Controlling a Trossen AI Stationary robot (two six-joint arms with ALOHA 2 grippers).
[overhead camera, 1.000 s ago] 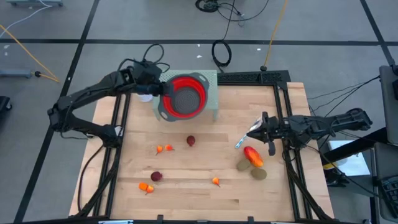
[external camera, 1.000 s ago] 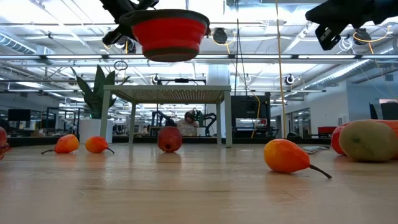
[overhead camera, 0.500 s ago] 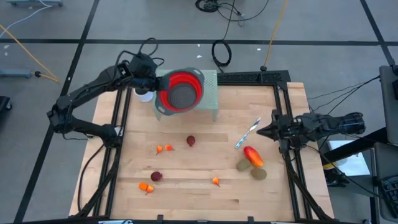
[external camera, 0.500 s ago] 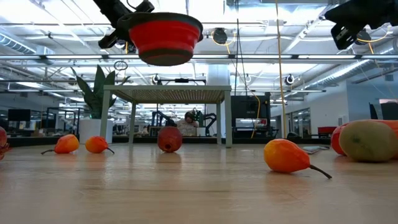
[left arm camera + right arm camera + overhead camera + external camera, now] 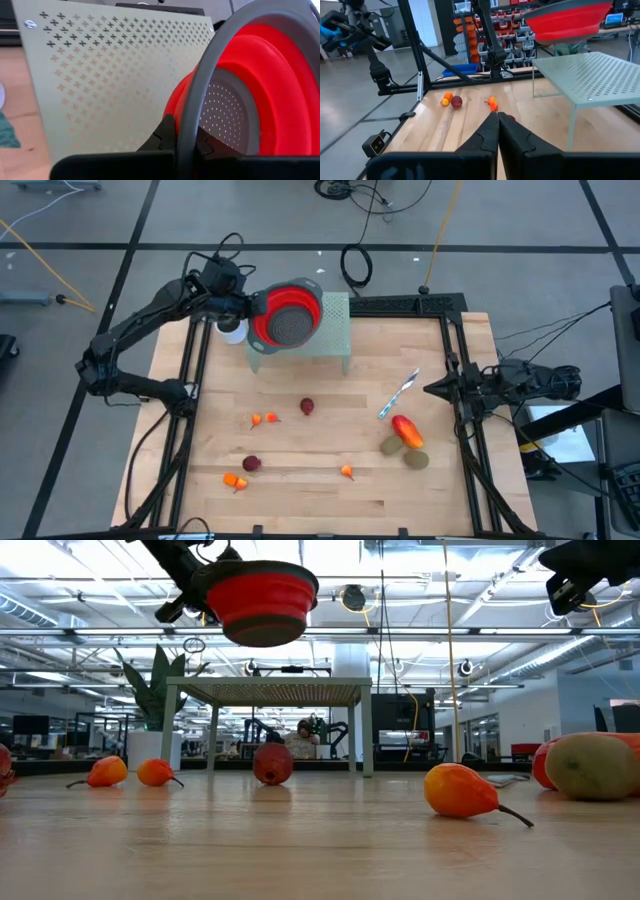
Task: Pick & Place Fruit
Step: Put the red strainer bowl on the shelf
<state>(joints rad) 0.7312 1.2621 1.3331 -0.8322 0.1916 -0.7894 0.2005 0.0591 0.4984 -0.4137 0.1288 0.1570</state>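
My left gripper (image 5: 250, 311) is shut on a round red bowl with a grey rim (image 5: 290, 315), held in the air over a pale green perforated stand (image 5: 335, 340) at the table's far side. The bowl also shows in the low view (image 5: 262, 602). The fruits lie on the wooden table: two dark red round ones (image 5: 307, 407) (image 5: 251, 464), several tiny orange pieces (image 5: 264, 419) (image 5: 233, 480) (image 5: 347, 472), a red-orange oval (image 5: 406, 430) and two brownish-green ovals (image 5: 390, 446) (image 5: 416, 460). My right gripper (image 5: 432, 389) is shut and empty at the table's right edge. My left gripper pinches the bowl's grey rim (image 5: 189, 117), with one finger (image 5: 167, 132) on the outer red wall and one finger (image 5: 207, 146) inside the bowl. The fingers come from the table's left. The bowl hangs clear above the stand, slightly tilted.
A slim blue-and-white stick (image 5: 398, 396) lies on the table just left of my right gripper, above the red-orange oval. A white thing (image 5: 232, 332) stands left of the stand. Black frame rails (image 5: 455, 350) run along the table's sides. The table's middle and near part are wood with fruits scattered on it.
My left gripper has carried the bowl toward the table's far edge and a little to the left, still over the stand. My right gripper has drawn back toward the table's right edge, away from the blue-and-white stick.
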